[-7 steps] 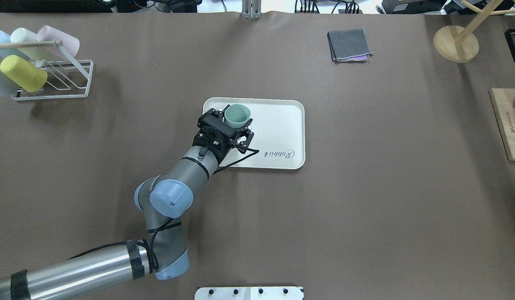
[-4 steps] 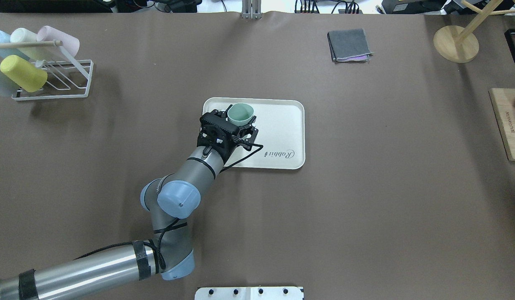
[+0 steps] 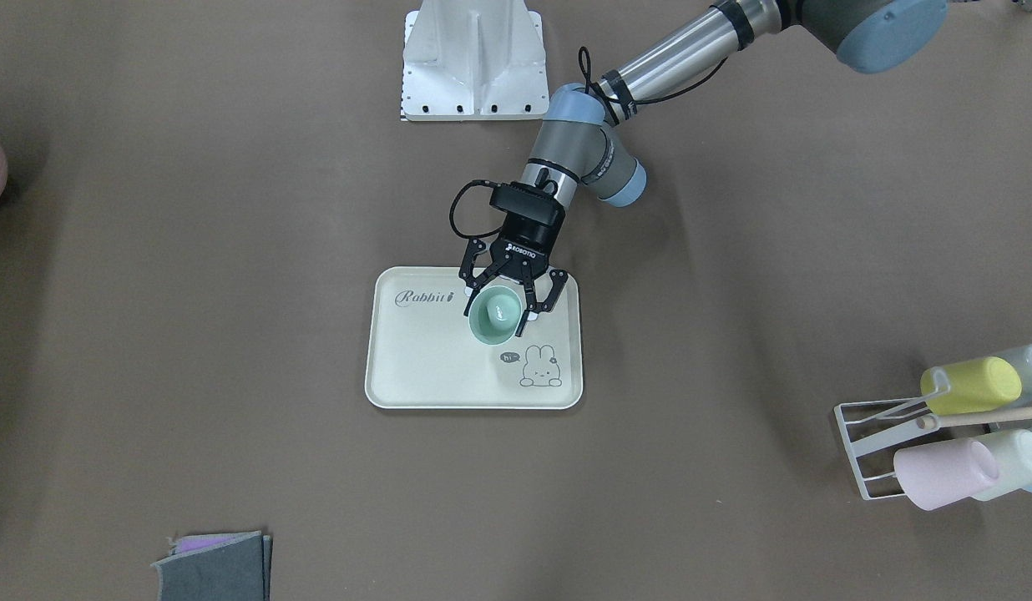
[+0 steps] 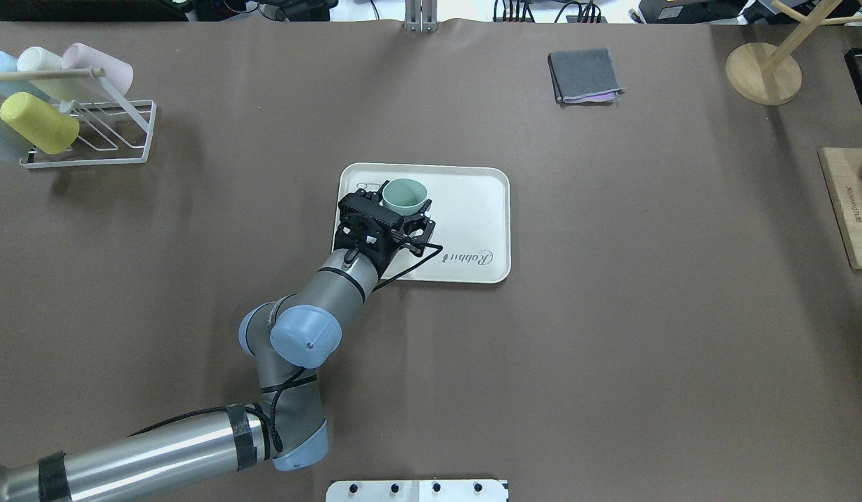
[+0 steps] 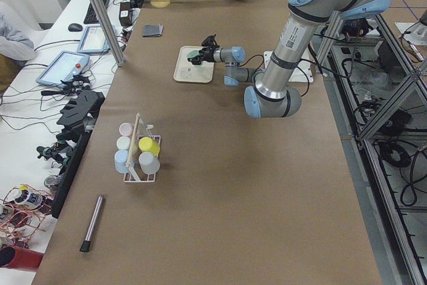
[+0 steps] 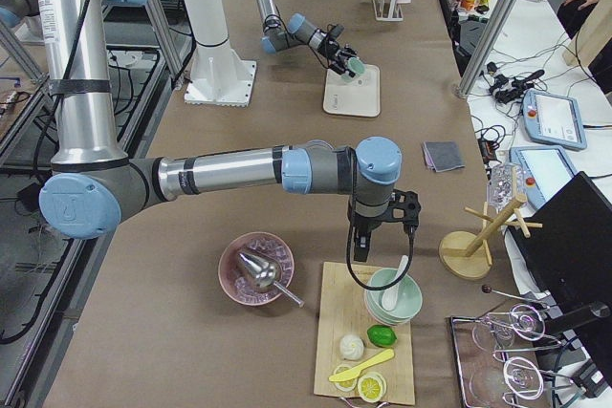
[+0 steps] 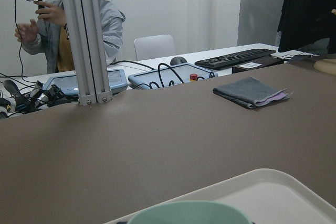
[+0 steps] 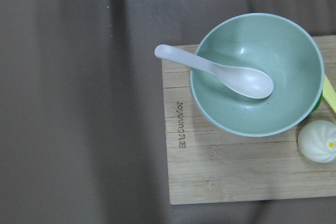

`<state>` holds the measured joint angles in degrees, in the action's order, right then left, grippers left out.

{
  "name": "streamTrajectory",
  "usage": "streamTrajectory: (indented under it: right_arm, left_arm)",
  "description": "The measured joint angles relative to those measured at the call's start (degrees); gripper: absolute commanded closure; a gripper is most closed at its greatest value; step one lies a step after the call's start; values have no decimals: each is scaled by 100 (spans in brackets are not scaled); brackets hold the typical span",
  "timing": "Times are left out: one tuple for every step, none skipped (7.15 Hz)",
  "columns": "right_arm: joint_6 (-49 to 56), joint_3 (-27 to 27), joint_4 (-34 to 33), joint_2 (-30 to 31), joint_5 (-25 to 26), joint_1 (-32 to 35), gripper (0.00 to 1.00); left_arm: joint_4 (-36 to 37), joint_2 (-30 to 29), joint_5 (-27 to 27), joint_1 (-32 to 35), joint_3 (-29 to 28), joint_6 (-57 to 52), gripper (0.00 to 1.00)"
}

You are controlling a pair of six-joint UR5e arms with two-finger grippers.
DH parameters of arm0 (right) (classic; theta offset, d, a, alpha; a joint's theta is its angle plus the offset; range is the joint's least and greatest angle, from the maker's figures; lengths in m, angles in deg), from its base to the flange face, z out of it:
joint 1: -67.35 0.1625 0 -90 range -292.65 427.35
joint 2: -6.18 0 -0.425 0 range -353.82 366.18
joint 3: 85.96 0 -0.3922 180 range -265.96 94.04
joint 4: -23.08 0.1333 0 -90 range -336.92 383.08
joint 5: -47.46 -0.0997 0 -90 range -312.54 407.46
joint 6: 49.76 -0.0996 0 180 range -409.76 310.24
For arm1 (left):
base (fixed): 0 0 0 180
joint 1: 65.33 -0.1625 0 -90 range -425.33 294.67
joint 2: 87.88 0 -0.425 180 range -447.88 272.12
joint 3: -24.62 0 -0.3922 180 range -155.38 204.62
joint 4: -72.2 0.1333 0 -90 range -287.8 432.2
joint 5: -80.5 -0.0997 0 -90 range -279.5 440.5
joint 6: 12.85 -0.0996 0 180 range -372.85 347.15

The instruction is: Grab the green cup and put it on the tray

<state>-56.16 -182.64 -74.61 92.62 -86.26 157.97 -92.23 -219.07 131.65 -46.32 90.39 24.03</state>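
Note:
The green cup [image 3: 497,315] sits between the fingers of my left gripper [image 3: 499,314], over the robot's-left half of the cream tray [image 3: 424,376]. The cup is tilted, its teal inside facing up in the overhead view [image 4: 405,196]. The gripper is shut on the cup. I cannot tell whether the cup's base touches the tray [image 4: 473,209]. The left wrist view shows the cup's rim [image 7: 189,213] and the tray's edge [image 7: 273,187]. My right gripper [image 6: 361,250] hangs far off above a wooden board; I cannot tell whether it is open or shut.
A white wire rack [image 4: 89,132] with a yellow cup [image 4: 39,123] and several pale cups stands at the far left. A folded grey cloth [image 4: 584,75] lies beyond the tray. A wooden stand [image 4: 762,73] and the wooden board [image 4: 849,209] are at the right. A green bowl with spoon [image 8: 257,74] is on the board.
My left arm has shifted a little to the right, carrying the green cup further in over the tray. The grip on the cup looks the same.

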Motion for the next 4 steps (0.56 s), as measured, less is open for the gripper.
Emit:
streamTrajectory:
  right_arm:
    - [-3, -5, -2, -8, 48, 0, 0]
    - [-6, -7, -3, -9, 64, 0, 0]
    - [-4, -20, -4, -1, 65, 4, 0]
    - [-3, -39, -4, 12, 66, 7, 0]
  left_arm:
    - [4, 6, 0, -2, -13, -3, 21]
    - [7, 11, 2, -2, -24, -5, 19]
    - [7, 13, 6, -2, -37, -6, 18]
    - [7, 14, 8, -7, -42, -6, 18]
